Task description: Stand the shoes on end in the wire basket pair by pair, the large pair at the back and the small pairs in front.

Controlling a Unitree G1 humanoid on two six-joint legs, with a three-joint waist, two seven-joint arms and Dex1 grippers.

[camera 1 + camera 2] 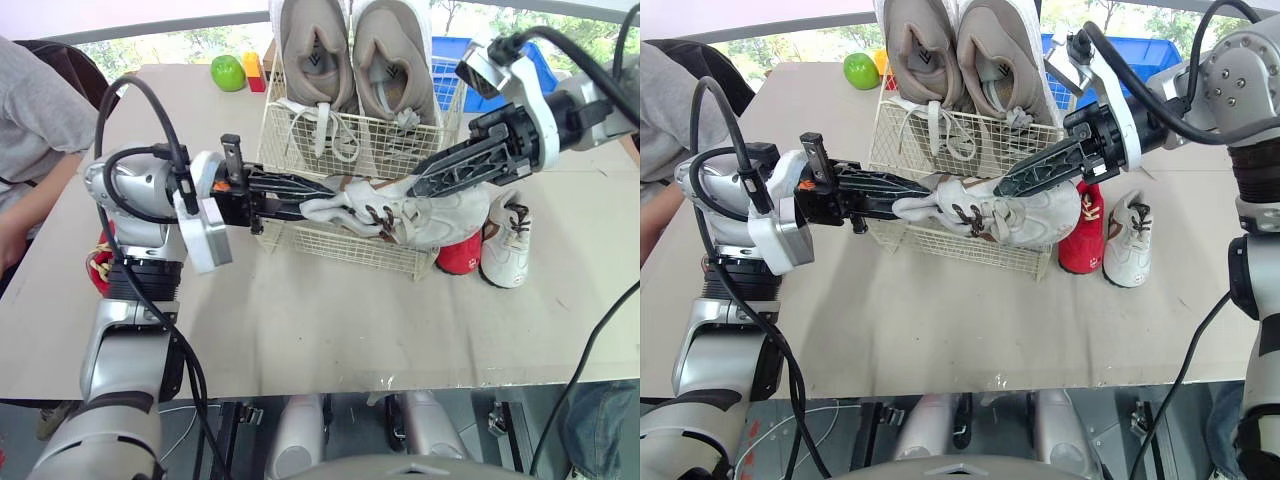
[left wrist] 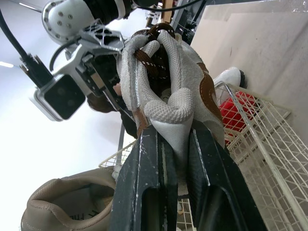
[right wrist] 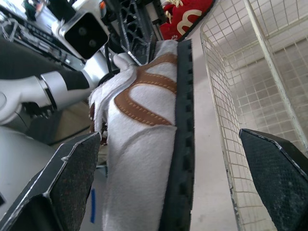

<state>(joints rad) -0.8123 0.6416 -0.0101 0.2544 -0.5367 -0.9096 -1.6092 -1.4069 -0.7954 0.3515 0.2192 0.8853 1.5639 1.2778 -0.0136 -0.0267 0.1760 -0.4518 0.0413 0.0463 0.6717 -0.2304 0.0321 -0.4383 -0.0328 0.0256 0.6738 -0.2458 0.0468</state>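
Wire basket [image 1: 330, 245] with the large beige pair [image 1: 395, 60] on end at the back; the insole marks are too small to read. The white brown-trimmed shoe [image 1: 425, 215] lies sideways over the front section. The left gripper [image 1: 303, 205] is clamped on its heel. The right gripper [image 1: 420, 185] is spread wide, straddling the sole.

Cream wire basket [image 1: 335, 245], half filled
Large beige sneakers [image 1: 315, 55] upright at its far side; white brown-trimmed shoe [image 1: 430, 215] sideways over its near side.

head eyes look down; both wrist cameras closely face one shoe [image 2: 168, 96].
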